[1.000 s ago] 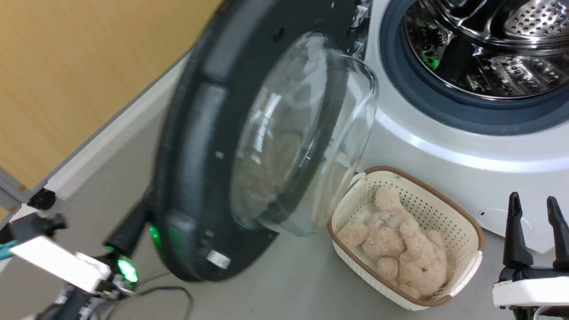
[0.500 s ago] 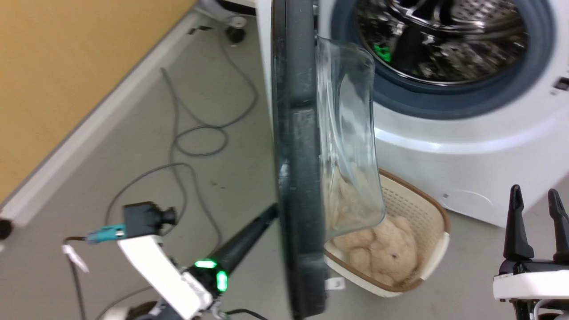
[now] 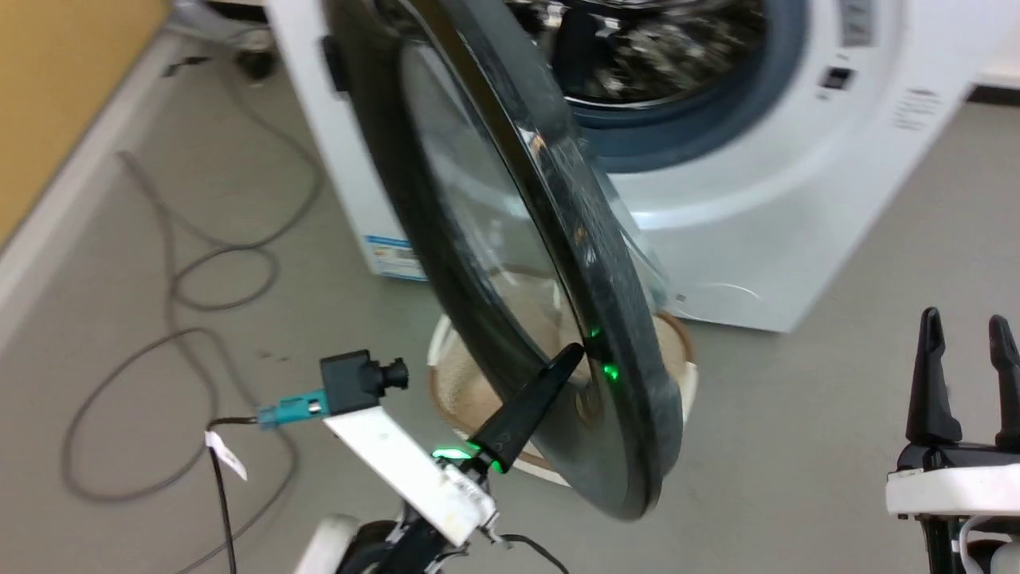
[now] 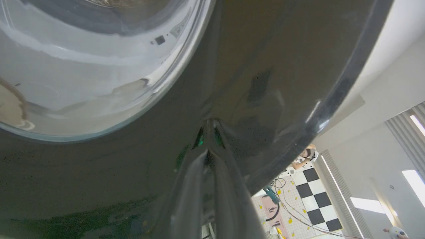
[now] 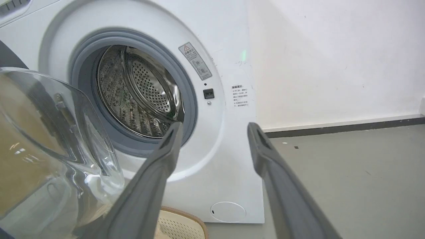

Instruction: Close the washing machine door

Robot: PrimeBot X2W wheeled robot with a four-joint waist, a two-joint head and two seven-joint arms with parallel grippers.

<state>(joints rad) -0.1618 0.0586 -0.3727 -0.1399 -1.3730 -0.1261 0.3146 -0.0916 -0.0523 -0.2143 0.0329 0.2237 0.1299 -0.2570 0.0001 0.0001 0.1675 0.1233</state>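
Fingertips [image 3: 567,357] of the left gripper [image 3: 572,352], closed together with nothing between them, touch the dark outer face of the large round black-rimmed glass washing machine door [image 3: 478,207]. The door stands half open before the big white front-loading washing machine [image 3: 757,215]. The right gripper [image 3: 964,323] hangs open and empty, well apart.

washing machine [image 5: 229,39] | warning-triangle sticker [image 5: 195,60] | its print too small to read
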